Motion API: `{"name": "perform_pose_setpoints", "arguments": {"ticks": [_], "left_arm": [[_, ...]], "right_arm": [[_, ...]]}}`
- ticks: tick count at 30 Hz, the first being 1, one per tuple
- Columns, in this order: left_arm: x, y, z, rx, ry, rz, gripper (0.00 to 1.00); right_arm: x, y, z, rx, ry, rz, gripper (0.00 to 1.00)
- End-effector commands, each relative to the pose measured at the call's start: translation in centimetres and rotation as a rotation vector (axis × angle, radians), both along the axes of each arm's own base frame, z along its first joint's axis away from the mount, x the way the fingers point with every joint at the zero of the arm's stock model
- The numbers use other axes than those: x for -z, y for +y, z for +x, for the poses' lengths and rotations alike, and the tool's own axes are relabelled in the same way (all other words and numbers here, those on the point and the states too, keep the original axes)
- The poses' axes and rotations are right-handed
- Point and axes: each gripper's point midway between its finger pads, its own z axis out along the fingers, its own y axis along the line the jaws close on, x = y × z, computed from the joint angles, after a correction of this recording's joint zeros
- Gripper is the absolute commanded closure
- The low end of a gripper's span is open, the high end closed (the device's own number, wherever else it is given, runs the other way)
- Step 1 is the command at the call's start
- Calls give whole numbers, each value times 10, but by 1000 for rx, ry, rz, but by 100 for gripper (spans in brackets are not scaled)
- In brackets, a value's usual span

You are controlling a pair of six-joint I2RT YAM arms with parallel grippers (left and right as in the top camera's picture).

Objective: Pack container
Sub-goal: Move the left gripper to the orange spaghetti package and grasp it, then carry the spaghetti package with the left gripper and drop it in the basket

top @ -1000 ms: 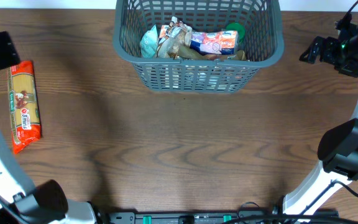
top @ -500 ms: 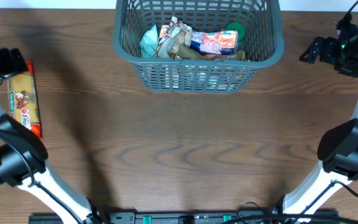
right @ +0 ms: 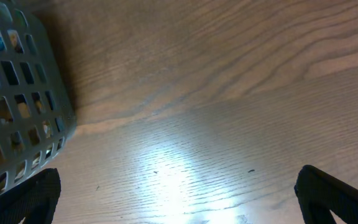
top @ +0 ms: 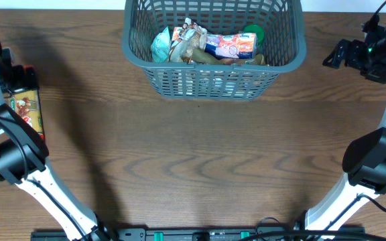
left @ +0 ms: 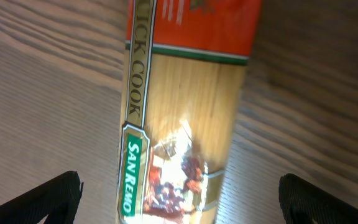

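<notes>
Orange pasta packet [left: 185, 112], ends cut off, lies below wide-open, seemingly empty left tool [left: 180, 198].

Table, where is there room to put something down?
The bare tabletop in front of the basket, right of the pasta packet. Crowded: the basket's inside, full of packets, and the left edge, where the left gripper is over the pasta.

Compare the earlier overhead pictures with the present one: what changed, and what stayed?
The left gripper moved in over the spaghetti packet and hangs open above it, nothing gripped. The packet, the container and the right gripper stayed put.
</notes>
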Motion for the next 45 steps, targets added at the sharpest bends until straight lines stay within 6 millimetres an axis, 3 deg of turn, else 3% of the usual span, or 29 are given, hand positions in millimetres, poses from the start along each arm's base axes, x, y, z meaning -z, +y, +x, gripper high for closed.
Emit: {"name": "perform_pose_setpoints", "arguments": {"ticks": [1, 9, 16, 18, 25, 29, 31, 34, 38, 45], "left_arm": [[27, 6, -10, 17, 64, -13, 2], [64, 6, -18, 26, 128, -53, 2], [83, 3, -23, 26, 165, -78, 0], [83, 2, -23, 26, 164, -81, 10], [83, -2, -26, 13, 176, -96, 57], [82, -8, -31, -21, 198, -115, 94], [80, -14, -30, -29, 196, -129, 94], [70, -27, -22, -11, 165, -161, 94], [43, -39, -14, -39, 124, -150, 94], [-41, -72, -3, 29, 7, -101, 94]], "right_arm": [[1, 5, 1, 8, 3, 13, 1], [1, 5, 1, 20, 3, 17, 1], [1, 4, 1, 27, 5, 15, 1], [1, 3, 2, 27, 1, 14, 1], [1, 4, 0, 27, 9, 16, 1], [1, 3, 0, 28, 7, 10, 1], [1, 2, 0, 25, 10, 3, 1], [1, 2, 0, 18, 10, 2, 1], [2, 3, -2, 18, 16, 4, 1], [2, 3, -2, 19, 16, 4, 1]]}}
